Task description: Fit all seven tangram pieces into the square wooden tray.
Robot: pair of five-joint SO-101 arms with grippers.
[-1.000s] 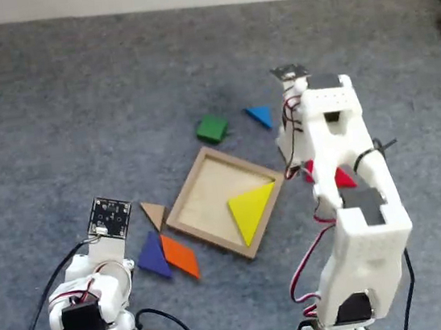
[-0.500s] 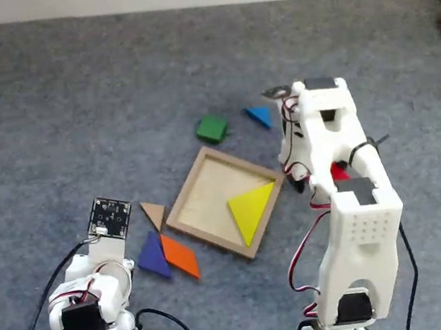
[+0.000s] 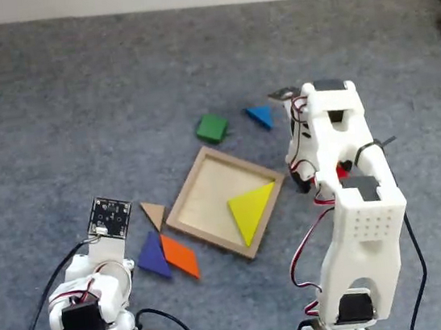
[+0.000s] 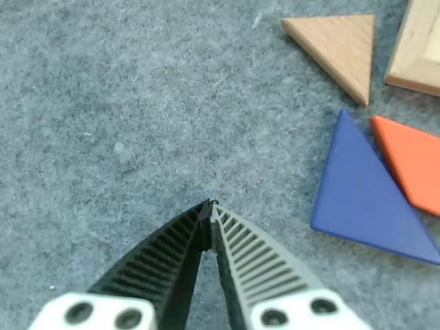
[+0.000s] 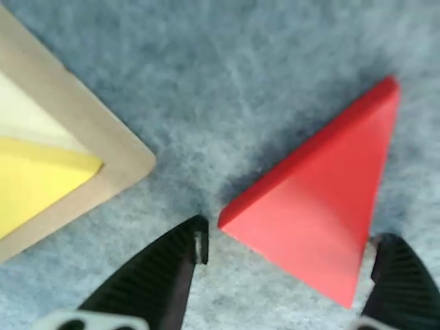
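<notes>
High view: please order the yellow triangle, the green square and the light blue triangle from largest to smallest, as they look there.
1. yellow triangle, clearly the largest
2. green square
3. light blue triangle, somewhat smaller than the square

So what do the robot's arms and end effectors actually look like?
Both arms are blocky white plastic with dot-perforated panels and loose red and black cables: the left arm, the right arm. The left end effector and right end effector have black fingers, ribbed on the left.
</notes>
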